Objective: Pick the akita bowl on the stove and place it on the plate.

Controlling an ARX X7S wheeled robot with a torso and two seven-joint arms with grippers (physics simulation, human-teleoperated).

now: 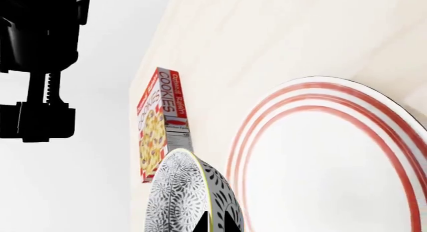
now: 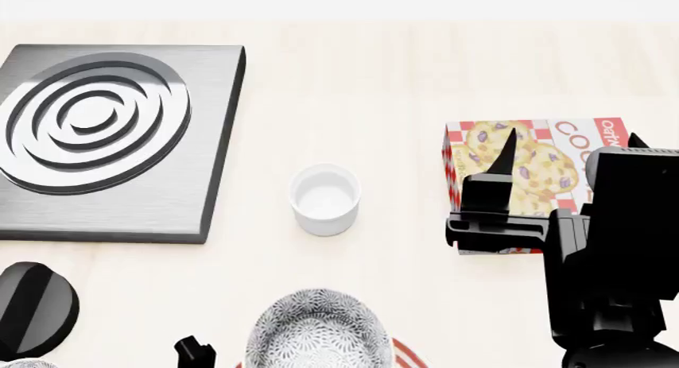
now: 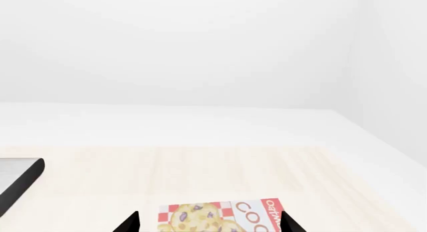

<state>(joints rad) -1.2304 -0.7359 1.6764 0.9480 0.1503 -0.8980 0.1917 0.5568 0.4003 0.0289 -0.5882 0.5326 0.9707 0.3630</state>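
We saw the akita bowl (image 2: 318, 330) clamped in our left gripper (image 1: 215, 223) at the near edge, above the plate (image 1: 333, 162), off the bare stove (image 2: 106, 137). Our right gripper (image 3: 210, 223) stood apart, empty, over the cookie box (image 2: 536, 173).
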